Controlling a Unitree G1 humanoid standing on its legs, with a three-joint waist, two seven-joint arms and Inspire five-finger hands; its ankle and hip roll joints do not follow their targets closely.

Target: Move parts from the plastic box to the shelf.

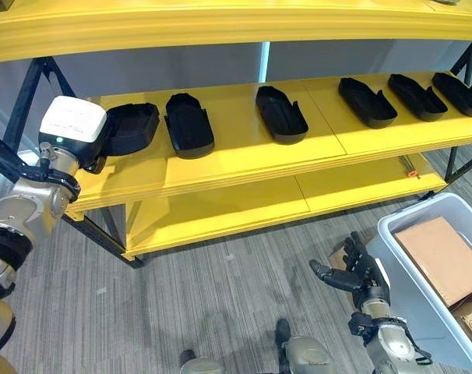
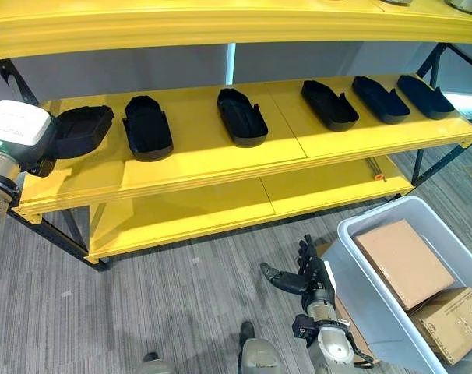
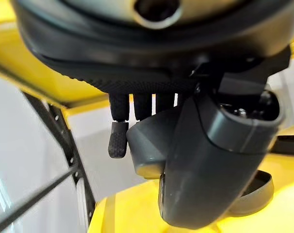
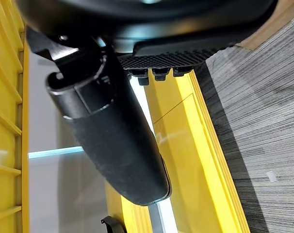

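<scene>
Glossy yellow shelf (image 1: 244, 148), matt black parts (image 1: 281, 114), translucent plastic box (image 1: 411, 276)

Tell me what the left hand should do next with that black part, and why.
Probably lower it onto the shelf, then open. The left hand has the black part at the middle shelf's left end, beside five others in a row; the right hand hangs open near the plastic box.

Grey striped carpet floor (image 1: 220, 304) runs beneath and before the racking, a grey wall (image 2: 142, 66) stands behind it, and a small orange object (image 1: 411, 173), too small to identify, lies on the lower yellow level
</scene>
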